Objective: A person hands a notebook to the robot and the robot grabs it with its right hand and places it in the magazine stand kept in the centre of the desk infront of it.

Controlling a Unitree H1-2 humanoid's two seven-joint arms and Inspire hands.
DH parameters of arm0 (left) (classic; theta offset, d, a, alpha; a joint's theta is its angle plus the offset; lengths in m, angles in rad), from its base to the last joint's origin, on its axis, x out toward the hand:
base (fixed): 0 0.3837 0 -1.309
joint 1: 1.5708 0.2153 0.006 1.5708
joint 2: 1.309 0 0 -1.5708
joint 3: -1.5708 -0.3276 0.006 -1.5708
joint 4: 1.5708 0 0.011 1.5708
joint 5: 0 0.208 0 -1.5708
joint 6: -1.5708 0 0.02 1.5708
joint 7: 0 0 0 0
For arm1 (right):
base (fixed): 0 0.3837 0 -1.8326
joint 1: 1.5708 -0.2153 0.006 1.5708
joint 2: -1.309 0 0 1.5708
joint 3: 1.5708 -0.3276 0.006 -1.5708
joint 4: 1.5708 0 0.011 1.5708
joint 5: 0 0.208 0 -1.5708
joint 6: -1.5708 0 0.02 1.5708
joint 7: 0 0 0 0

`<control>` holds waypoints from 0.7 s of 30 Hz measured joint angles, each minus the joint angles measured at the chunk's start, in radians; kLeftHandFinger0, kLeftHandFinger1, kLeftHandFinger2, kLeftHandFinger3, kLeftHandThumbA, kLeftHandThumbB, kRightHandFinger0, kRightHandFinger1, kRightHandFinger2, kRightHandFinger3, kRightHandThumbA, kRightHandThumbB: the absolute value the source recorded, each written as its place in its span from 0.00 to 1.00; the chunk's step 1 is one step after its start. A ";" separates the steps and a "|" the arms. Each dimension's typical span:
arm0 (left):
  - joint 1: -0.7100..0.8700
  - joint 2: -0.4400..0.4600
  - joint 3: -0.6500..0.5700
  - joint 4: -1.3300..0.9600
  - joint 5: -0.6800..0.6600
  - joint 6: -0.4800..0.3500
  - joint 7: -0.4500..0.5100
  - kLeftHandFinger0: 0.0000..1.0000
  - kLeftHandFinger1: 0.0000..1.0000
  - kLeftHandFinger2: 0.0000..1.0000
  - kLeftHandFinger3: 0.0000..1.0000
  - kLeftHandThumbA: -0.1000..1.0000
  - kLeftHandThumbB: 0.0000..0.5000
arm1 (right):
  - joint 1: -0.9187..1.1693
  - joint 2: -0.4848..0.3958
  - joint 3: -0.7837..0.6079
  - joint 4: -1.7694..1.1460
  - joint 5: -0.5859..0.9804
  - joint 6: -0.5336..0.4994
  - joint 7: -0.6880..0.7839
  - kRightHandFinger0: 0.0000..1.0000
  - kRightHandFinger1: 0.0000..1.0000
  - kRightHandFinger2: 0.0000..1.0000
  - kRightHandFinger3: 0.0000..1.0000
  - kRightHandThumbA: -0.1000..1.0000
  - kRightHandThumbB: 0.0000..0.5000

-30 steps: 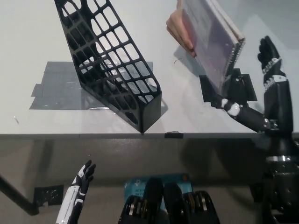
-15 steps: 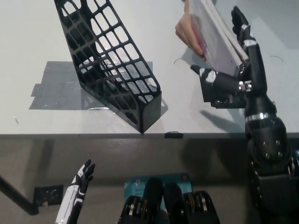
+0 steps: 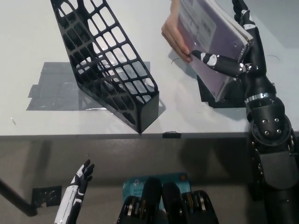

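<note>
Notebook (image 3: pixel 212 44) is up in the air at top right, over the far right part of the table (image 3: pixel 28 42), tilted, spiral edge toward the right. A person's hand (image 3: pixel 174 35) holds it from the left side, fingers wrapped under the cover. Right robot hand (image 3: pixel 233 46), black, is open round the notebook's right half: thumb lies across the front cover, other fingers (image 3: pixel 243 16) stand up behind the spiral edge, so the book sits between thumb & fingers. Grip is not yet made, and the person has not let go; only the person holds it.

Magazine stand (image 3: pixel 110 70), black mesh, sits mid-table w/ its solid low front near the table's front edge and its tall lattice back leaning away to the upper left. Nothing inside it. It stands partly on a grey taped patch (image 3: pixel 51 88). Notebook is well apart from the stand, to its right & higher. A dark flat patch (image 3: pixel 217 98) lies on the table below the notebook.

Left robot hand (image 3: pixel 80 179), white, hangs low at bottom left, below table edge, fingers loosely spread, holding nothing.
</note>
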State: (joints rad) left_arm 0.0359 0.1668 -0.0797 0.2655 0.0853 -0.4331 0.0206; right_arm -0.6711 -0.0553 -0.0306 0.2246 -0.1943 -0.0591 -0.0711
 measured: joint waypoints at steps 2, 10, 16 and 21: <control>0.000 0.001 0.000 -0.001 0.001 0.000 0.000 1.00 1.00 1.00 1.00 1.00 1.00 | -0.002 0.000 0.000 0.022 0.000 -0.001 -0.002 1.00 1.00 1.00 1.00 0.98 0.60; -0.002 0.002 0.000 -0.009 0.002 0.000 0.000 1.00 1.00 1.00 1.00 1.00 1.00 | -0.003 -0.003 0.011 0.073 -0.003 0.068 0.004 0.00 0.00 0.00 0.00 1.00 0.09; -0.006 0.002 0.001 -0.009 0.002 0.000 0.000 1.00 1.00 1.00 1.00 1.00 1.00 | -0.006 -0.055 0.084 0.056 0.002 0.187 0.100 0.00 0.12 0.32 0.26 1.00 0.11; -0.010 0.002 0.003 -0.011 0.001 0.000 0.000 1.00 1.00 1.00 1.00 1.00 1.00 | -0.009 -0.055 0.080 0.001 0.038 0.244 0.134 0.00 0.14 0.38 0.33 1.00 0.16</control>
State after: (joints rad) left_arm 0.0256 0.1690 -0.0769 0.2550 0.0862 -0.4331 0.0204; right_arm -0.6800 -0.1104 0.0494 0.2251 -0.1563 0.1845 0.0628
